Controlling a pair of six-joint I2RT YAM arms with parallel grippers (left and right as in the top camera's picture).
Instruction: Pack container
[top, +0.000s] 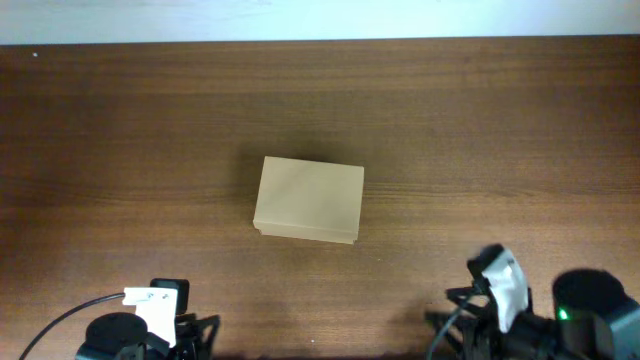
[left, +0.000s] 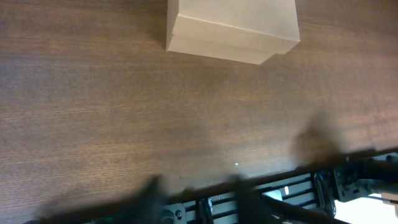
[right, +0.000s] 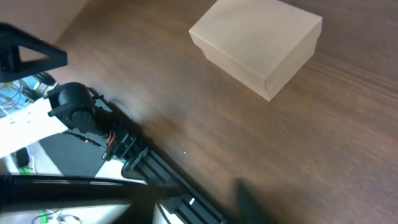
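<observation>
From above, I see the box (top: 308, 200) in the middle of the worktop (top: 520, 120), with its lid down. My left hand (top: 195, 330) and right hand (top: 455, 310) sit at the near edge, well apart from it. They are both partly open. My left wrist view shows the box far off, with nothing beside it. My right wrist view shows the same. No loose things lie about, so I think the packing is either finished or not begun.

Left arm (top: 150, 325) and right arm (top: 515, 300) sit folded at the near side, jaws partly open
</observation>
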